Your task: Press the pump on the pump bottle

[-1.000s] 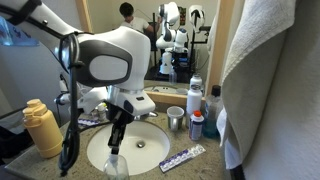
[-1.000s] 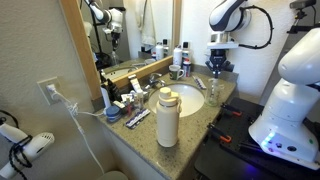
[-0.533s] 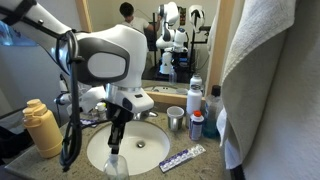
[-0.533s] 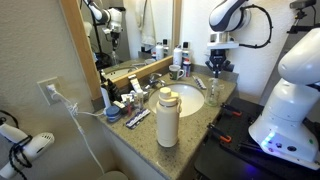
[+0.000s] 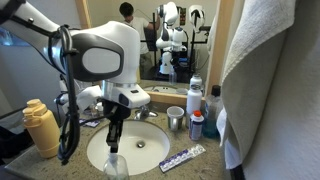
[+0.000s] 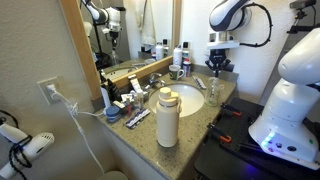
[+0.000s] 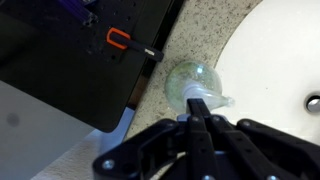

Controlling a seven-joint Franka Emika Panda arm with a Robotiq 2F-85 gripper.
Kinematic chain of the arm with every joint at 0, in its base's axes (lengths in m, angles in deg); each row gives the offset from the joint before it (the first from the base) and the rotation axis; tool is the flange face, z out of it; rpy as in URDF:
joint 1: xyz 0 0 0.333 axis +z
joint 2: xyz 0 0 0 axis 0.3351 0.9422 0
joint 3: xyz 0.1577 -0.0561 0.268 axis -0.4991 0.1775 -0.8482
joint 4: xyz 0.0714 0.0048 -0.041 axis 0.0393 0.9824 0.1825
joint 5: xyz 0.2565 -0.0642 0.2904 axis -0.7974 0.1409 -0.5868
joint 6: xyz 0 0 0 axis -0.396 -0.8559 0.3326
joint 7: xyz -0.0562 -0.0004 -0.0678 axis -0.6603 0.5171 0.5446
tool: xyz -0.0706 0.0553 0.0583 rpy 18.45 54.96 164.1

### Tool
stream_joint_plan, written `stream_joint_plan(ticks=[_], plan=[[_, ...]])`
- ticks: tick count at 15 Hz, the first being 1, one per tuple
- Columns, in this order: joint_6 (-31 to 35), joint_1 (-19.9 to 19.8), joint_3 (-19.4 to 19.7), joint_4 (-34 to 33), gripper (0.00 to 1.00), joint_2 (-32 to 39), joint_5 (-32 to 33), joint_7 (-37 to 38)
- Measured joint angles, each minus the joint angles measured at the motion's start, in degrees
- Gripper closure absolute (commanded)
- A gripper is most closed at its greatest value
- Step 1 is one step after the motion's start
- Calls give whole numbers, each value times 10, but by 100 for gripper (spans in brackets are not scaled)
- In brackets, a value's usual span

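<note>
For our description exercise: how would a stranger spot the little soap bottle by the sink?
Find the white sink. On the counter at its rim, beneath the robot's claw, stands a small bottle. Unlike the big yellow bottle, it is clear.

The pump bottle (image 5: 115, 166) stands on the counter (image 5: 208, 160) at the sink's (image 5: 150, 150) front rim, right under the gripper (image 5: 113, 143), with the yellow bottle (image 5: 42, 128) beside the sink.
</note>
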Motion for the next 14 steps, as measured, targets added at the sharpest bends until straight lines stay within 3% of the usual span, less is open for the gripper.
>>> stream_joint_plan(ticks=[14], plan=[[-9,3,-52,6,100,-71,24,36]])
